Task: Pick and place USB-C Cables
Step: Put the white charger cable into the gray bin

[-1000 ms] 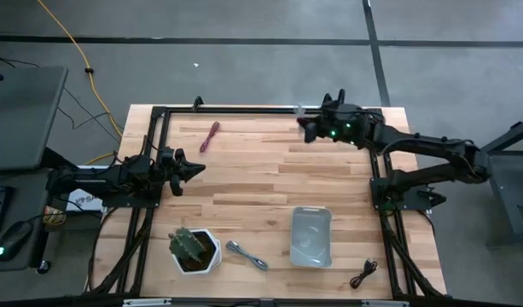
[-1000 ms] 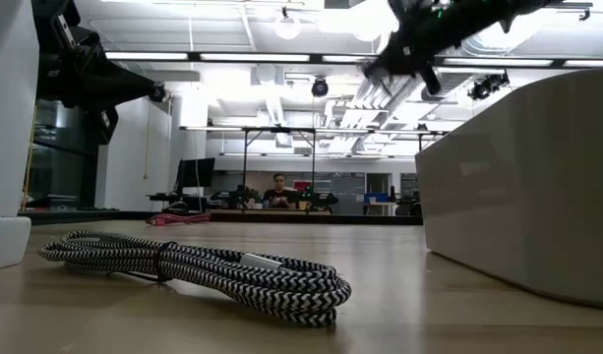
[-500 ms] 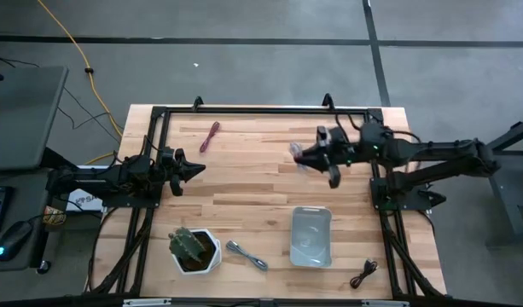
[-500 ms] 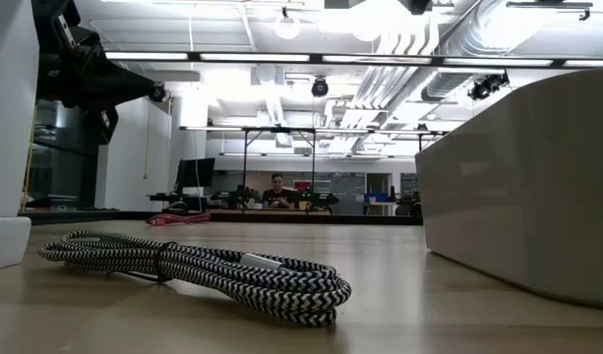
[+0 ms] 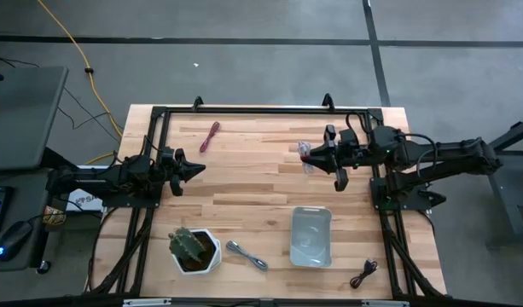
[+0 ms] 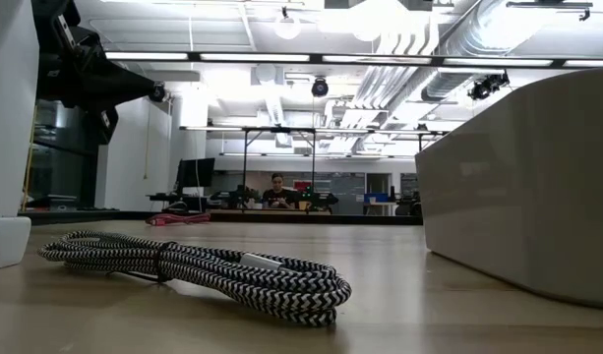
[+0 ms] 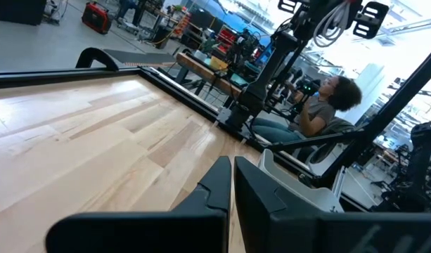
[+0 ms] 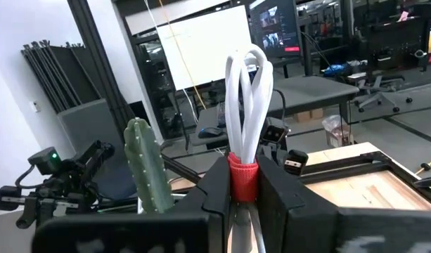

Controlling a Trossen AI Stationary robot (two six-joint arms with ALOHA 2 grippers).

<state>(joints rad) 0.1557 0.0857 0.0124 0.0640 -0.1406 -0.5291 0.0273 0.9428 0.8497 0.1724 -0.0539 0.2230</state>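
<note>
Four cables: one is held in the air, three lie on the tabletop [image 5: 244, 183].
Right claw [image 5: 305, 154]: raised over the right half of the tabletop, nearer the far edge, its fingers [image 8: 215, 184] clamped together on the whitish cable [image 8: 246, 105] at its red band.
Whitish cable: a looped bundle standing up out of the right claw in the right wrist view; from above it shows only as a pale blur at the claw tip [image 5: 304, 153].
Maroon cable [image 5: 210, 136]: flat on the wood near the far-left corner, close to the left claw.
Silver-grey cable [image 5: 246, 254]: near the front edge, between the white pot and the tray; in the low view it is the black-and-white braided coil [image 6: 198, 268] in the foreground.
Black cable [image 5: 363, 274]: close to the front-right corner, just inside the dark frame rail.
Left claw [image 5: 193, 168]: waiting at the left edge of the tabletop, pointing inward, its fingers [image 7: 216, 188] pressed together on nothing.
Tray [image 5: 311, 235]: a pale grey rectangular dish toward the front right, below the right claw in the high view.
White pot [image 5: 195, 249]: near the front-left corner, holding a green cactus [image 8: 146, 165].
Person [image 7: 320, 105]: seated beyond the tabletop, seen in the left wrist view.
</note>
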